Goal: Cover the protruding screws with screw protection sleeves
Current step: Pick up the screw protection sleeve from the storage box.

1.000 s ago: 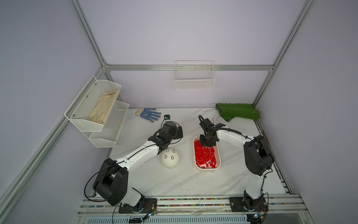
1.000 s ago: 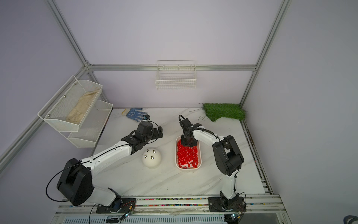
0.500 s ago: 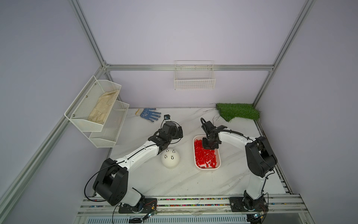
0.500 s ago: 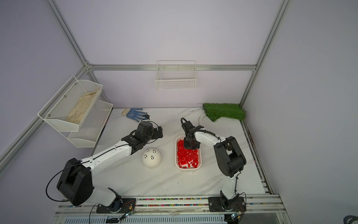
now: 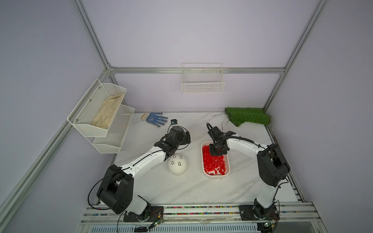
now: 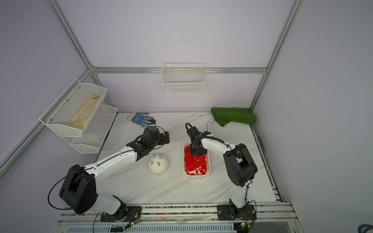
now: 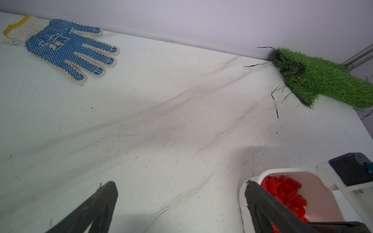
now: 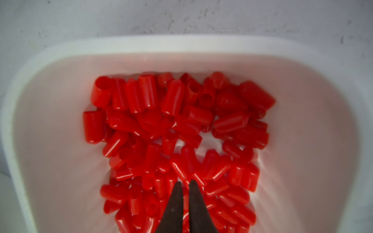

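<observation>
Right wrist, glossy red sleeves, heaped

Open counter lay in front of the white dome and the tray, with a clear lane between them. The left arm crossed close beside the dome. The right tool sat low among red sleeves, tray walls on either side. A glove and grass mat lined the far edge.
</observation>
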{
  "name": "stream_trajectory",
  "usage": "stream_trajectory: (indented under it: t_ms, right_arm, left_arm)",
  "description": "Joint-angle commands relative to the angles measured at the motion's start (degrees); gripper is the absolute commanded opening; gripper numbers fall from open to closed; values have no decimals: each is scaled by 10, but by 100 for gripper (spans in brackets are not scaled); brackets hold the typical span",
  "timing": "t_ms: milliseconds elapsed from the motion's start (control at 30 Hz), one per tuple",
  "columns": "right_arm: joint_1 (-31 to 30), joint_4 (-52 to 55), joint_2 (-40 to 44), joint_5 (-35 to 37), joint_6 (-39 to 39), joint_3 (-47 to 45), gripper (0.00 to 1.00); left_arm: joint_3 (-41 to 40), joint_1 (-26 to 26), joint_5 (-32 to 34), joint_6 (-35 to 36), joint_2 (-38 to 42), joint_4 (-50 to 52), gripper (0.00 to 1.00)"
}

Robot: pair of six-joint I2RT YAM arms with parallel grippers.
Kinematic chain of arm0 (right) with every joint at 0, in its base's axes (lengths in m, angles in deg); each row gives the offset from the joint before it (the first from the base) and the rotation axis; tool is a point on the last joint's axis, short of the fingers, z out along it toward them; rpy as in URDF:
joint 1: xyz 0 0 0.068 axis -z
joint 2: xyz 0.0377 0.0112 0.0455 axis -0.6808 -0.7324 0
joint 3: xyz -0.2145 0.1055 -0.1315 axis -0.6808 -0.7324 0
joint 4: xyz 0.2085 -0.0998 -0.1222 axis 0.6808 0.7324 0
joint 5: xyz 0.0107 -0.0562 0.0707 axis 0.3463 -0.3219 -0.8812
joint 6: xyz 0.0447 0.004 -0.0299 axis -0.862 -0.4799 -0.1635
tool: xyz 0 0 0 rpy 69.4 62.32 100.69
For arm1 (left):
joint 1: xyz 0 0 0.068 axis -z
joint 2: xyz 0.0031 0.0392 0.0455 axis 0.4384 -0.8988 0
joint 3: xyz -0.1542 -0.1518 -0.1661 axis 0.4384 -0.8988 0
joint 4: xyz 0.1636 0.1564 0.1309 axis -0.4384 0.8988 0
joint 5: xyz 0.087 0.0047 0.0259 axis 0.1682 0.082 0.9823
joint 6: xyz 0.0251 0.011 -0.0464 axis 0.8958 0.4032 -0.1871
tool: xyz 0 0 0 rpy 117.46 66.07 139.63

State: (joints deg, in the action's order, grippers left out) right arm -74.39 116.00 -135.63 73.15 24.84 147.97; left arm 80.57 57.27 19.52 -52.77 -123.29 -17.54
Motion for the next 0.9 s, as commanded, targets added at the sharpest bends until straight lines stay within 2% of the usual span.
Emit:
stream_trajectory:
  t_ms: [0,867]
  right_arm:
    - [-5,2,-20,1,16,19,11]
    - [-10,15,-69,-18,36,40,20]
  left_arm:
    - [-15,3,4,-10,16,-18,100]
    - [-19,2,9,-8,16,-18,100]
